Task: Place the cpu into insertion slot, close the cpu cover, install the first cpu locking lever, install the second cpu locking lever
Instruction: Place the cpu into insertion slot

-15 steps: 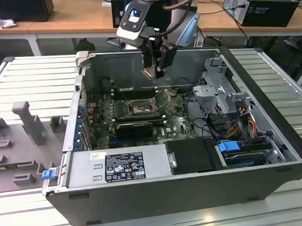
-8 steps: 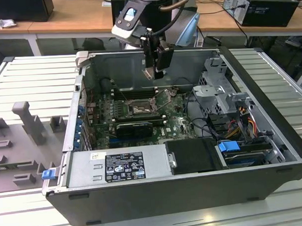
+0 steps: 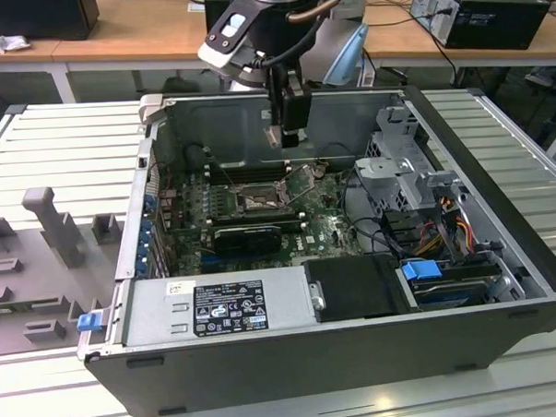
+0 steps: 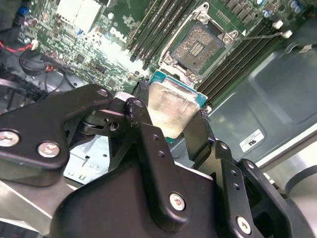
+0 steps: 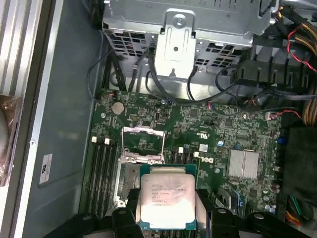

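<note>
The tool [image 4: 171, 130] is clamped on the chip [image 4: 171, 101], its fingers [image 4: 148, 144] pinching two opposite edges. The chip looks light, stiff and thin, probably delicate underneath, so edge holds suit it. Just beyond the fingertips lies the open socket [image 4: 198, 47] on the motherboard [image 5: 218, 124].

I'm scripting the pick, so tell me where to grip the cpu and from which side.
Pinch the cpu by two opposite thin edges, coming from its lid side, as the gripper does here; it is flat and square, so the edges are the only hold.

Black end effector [image 4: 171, 116], silver screws [image 4: 177, 201], silver and black arm joint [image 3: 232, 33]
</note>
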Tool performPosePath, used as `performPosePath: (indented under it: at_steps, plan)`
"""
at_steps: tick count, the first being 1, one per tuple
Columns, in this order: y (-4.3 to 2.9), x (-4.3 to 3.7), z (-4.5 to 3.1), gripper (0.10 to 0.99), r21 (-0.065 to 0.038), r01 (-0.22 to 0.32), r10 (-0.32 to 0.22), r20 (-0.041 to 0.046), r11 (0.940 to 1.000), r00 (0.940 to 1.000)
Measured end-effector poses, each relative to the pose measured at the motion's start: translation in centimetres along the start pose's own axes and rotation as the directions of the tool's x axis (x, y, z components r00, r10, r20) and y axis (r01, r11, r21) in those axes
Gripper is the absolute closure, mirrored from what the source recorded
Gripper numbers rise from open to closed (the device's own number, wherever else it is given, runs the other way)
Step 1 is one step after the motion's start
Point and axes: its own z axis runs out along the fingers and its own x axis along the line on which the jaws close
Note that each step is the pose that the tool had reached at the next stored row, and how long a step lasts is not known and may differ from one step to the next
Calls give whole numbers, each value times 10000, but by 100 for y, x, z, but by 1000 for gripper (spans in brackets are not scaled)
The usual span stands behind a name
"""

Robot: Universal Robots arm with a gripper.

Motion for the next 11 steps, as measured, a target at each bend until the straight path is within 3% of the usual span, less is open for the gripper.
performPosePath:
  at_steps: [5,8,11]
  plan:
    - [-9,0,41,557,-10,-414,414,35,9991,9991]
    - [-36,-1,169,557,-9,-412,412,35,9992,9991]
    - [-45,-2,220,557,-8,-413,413,36,9991,9991]
